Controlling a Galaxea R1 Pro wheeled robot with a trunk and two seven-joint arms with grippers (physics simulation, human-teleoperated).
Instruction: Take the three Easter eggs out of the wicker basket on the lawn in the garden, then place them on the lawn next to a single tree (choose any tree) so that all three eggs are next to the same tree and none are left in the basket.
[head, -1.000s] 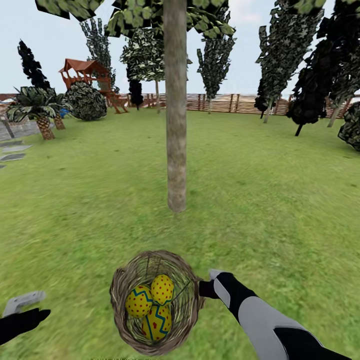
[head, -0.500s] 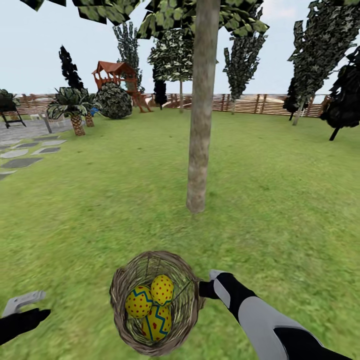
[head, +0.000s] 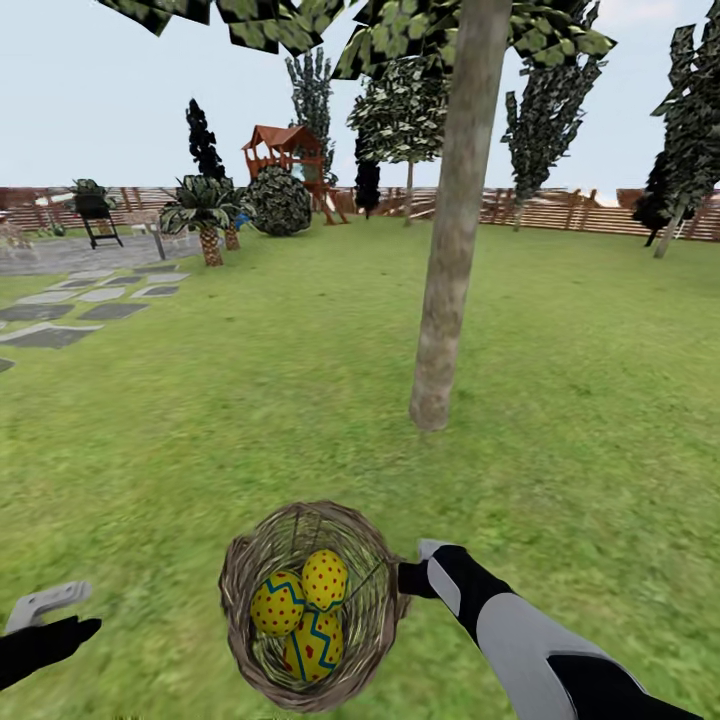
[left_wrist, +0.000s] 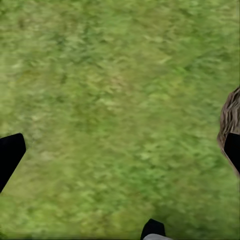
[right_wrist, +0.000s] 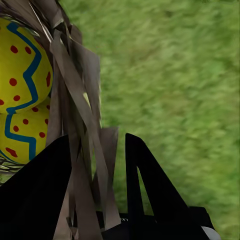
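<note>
Two grippers on record. Right gripper: black fingers pinched on the braided rim of the wicker basket, one finger inside the weave, one outside, as the right wrist view shows; basket held up in front of the robot, tipped toward the camera. Left gripper: at the low left edge of the head view, apart from the basket, nothing between its fingers; the left wrist view shows its dark fingertips set wide over grass, so spread.

Contents of basket: three Easter eggs, yellow with red dots and blue zigzags, piled together and touching, all inside the rim.

Ground: the lawn, green and patchy, under and around everything.

Beyond the basket: the tree, bare mottled trunk, leaning slightly, leaves overhead.

Far background: grey paving slabs at left, a short palm, a red-roofed play structure, a slatted wooden fence ringing the garden.
</note>
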